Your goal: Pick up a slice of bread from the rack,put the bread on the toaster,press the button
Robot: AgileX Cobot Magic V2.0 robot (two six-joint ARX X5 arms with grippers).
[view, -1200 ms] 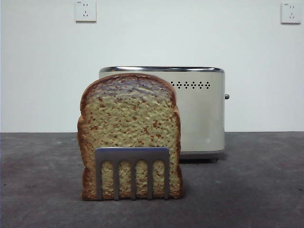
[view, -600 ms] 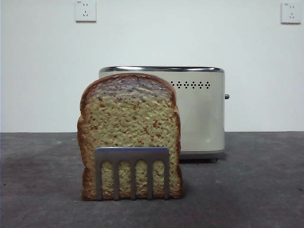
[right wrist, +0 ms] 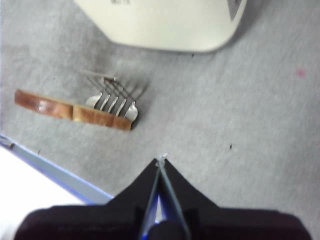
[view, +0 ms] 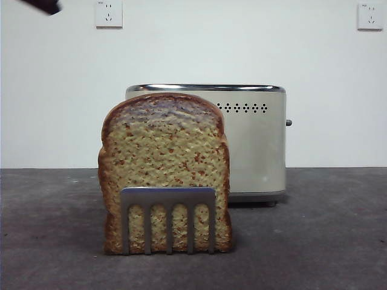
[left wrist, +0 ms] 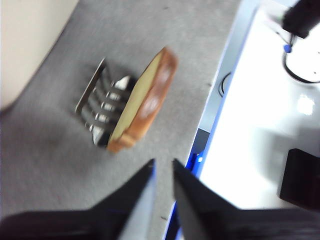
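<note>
Nothing legible anywhere: the toaster (right wrist: 165,22) carries a small dark logo (right wrist: 120,2), too blurred to read.

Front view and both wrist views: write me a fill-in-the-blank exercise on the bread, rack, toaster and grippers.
1. The domed brown-crusted slice of bread stands upright in the shiny silver metal ____.
2. The boxy cream toaster stands ____ the slice in the front view.
3. The tiny grey round button sticks out of the toaster's narrow ____.
4. The left gripper has its jaws slightly open, while the right gripper has them ____.

Missing words: rack; behind; side; shut
</note>
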